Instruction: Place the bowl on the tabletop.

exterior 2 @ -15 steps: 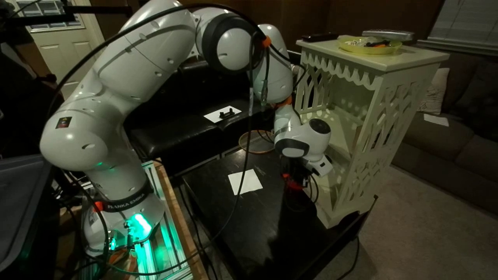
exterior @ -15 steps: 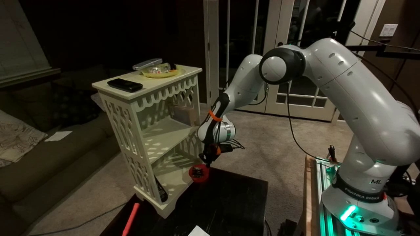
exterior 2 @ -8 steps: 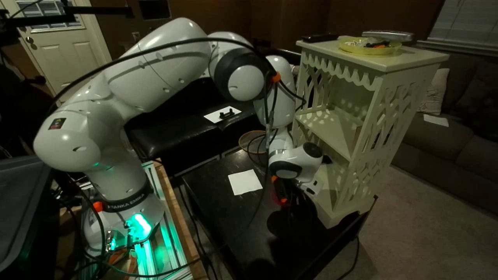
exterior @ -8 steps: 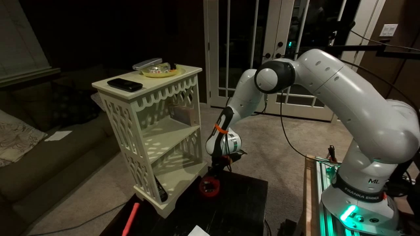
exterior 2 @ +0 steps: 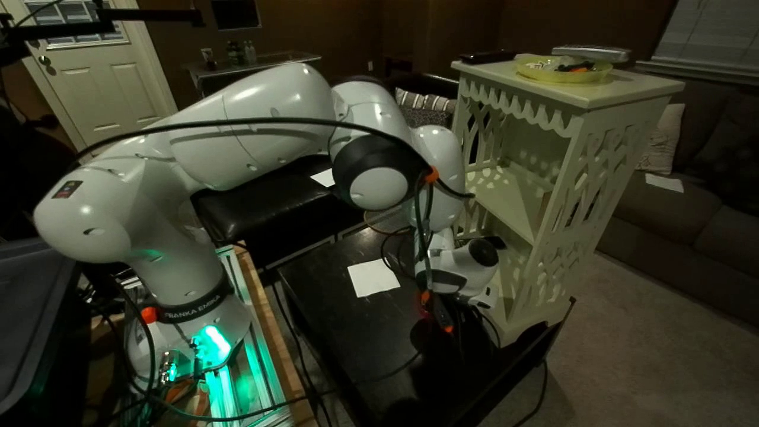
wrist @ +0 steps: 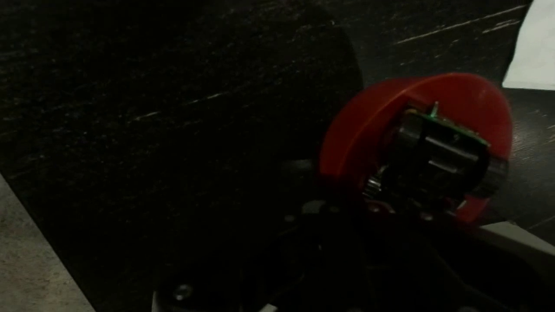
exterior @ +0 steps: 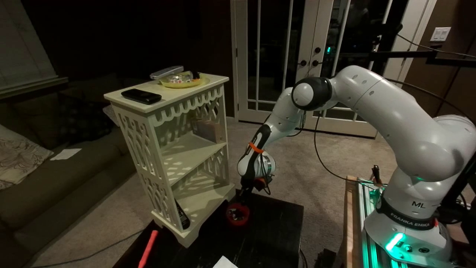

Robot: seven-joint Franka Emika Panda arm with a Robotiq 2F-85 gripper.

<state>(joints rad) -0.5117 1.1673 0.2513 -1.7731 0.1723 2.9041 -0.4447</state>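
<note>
The small red bowl (exterior: pixel 240 223) holds dark small parts. It is tilted, low over the black tabletop (exterior: pixel 271 238), beside the shelf unit. I cannot tell whether it touches the surface. In an exterior view only a bit of the bowl (exterior 2: pixel 423 303) shows behind the wrist and cables. In the wrist view the bowl (wrist: pixel 353 125) is at the right, over the dark tabletop (wrist: pixel 173 130). My gripper (wrist: pixel 336 178) is shut on the bowl's near wall, one finger outside and one inside; dark blurs the details. The gripper (exterior: pixel 244 200) also shows above the bowl.
The cream lattice shelf unit (exterior: pixel 193 152) stands on the tabletop close to the bowl. A red rod (exterior: pixel 148 248) and white paper (exterior 2: pixel 373 277) lie on the tabletop. A yellow tray (exterior 2: pixel 563 74) sits on the shelf's top. Cables hang round the wrist.
The arm has lowered and carried the bowl down and away from the shelf, over the tabletop. In the last half second the bowl has moved only slightly lower. The grip has stayed.
</note>
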